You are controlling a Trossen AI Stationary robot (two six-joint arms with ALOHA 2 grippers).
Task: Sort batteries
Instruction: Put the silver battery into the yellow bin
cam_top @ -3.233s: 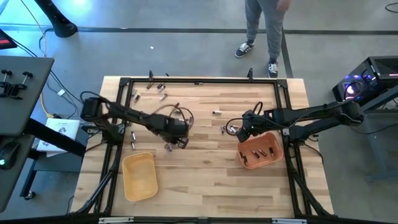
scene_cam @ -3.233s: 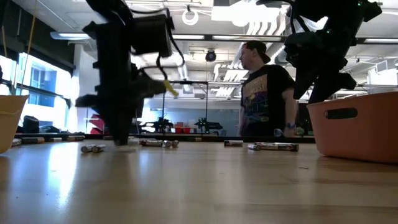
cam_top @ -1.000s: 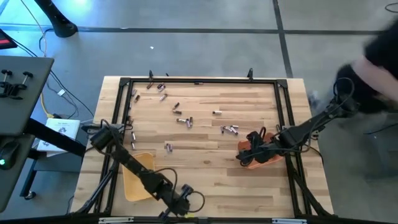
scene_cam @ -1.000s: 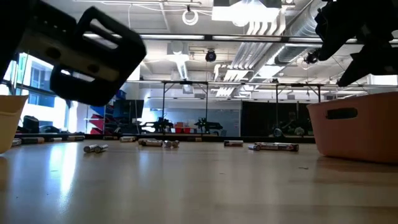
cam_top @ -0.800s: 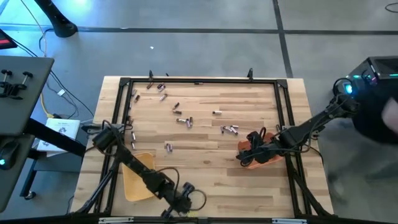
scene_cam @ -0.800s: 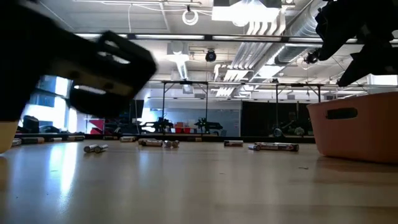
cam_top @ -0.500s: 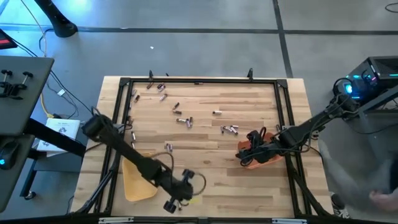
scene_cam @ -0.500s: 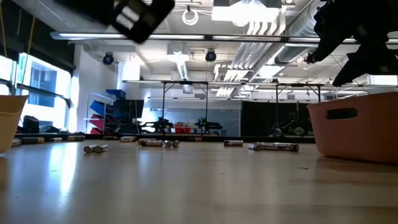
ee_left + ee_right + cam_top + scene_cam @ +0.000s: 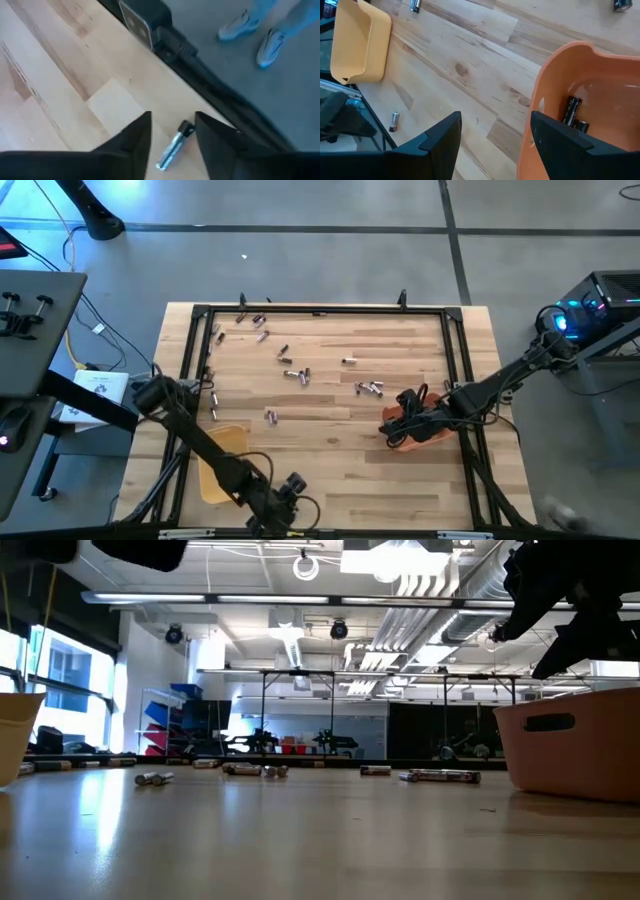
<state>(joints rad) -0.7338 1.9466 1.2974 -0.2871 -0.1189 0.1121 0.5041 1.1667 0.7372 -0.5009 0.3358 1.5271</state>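
Observation:
Many small batteries (image 9: 294, 370) lie scattered on the wooden table, mostly at its far left. My left gripper (image 9: 172, 119) hovers open near the table's near edge (image 9: 288, 492). A silvery battery (image 9: 172, 147) lies flat on the wood below the gap between its fingers, untouched; the right wrist view also shows this battery (image 9: 394, 121). My right gripper (image 9: 492, 125) stands open over the orange tray (image 9: 425, 435), at its left wall, holding nothing. Dark batteries (image 9: 572, 112) lie inside that tray. The yellow tray (image 9: 215, 465) sits at the near left.
A black frame (image 9: 200, 80) runs along the table's edges, close to the left gripper. In the low view, loose batteries (image 9: 250, 770) lie in a row far across the table, between the yellow tray (image 9: 12, 735) and the orange tray (image 9: 570, 740). A person's shoes (image 9: 270, 42) show on the floor.
My left arm has moved to the table's near edge and has risen: in the low view its dark bulk has climbed from the left middle to the picture's top left corner. The right arm has moved too, but the trays have kept still.

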